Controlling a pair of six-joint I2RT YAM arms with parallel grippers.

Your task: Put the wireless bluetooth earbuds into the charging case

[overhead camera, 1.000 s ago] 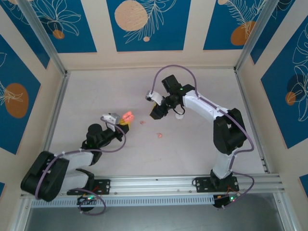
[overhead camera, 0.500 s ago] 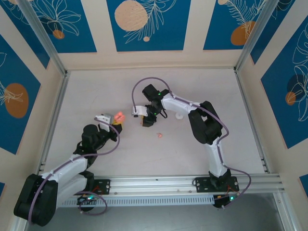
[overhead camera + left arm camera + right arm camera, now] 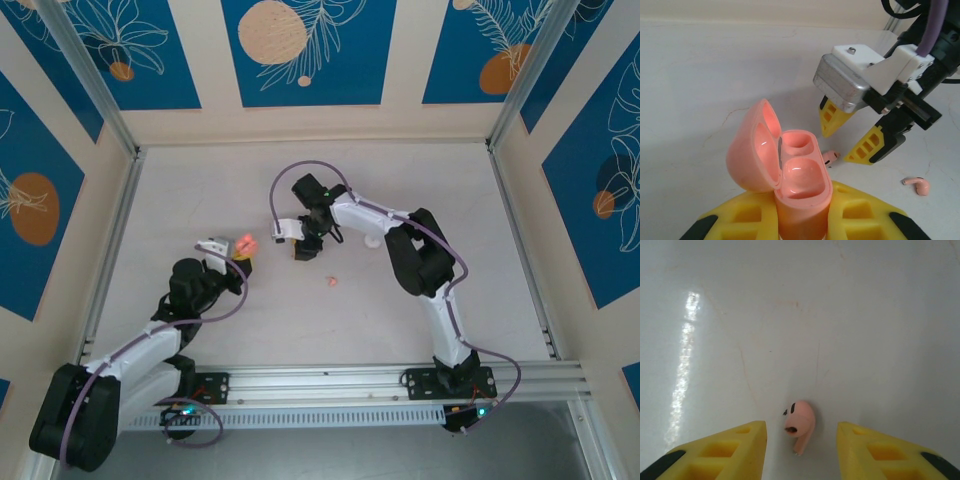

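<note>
- The left gripper is clamping the coral-pink, rounded plastic charging case upright, with its lid hanging open and both pale sockets empty.
- Just right of the case, the right gripper is hovering with its jaws partly open. A tiny pink earbud is lying between them on the white bench, touching neither.
- Grasping it well probably means descending squarely and pinching the bulb, not the stem.
- Farther right of the case, a second pink earbud is lying loose.

Charging case, lid open, in left gripper; two earbuds beyond
</note>
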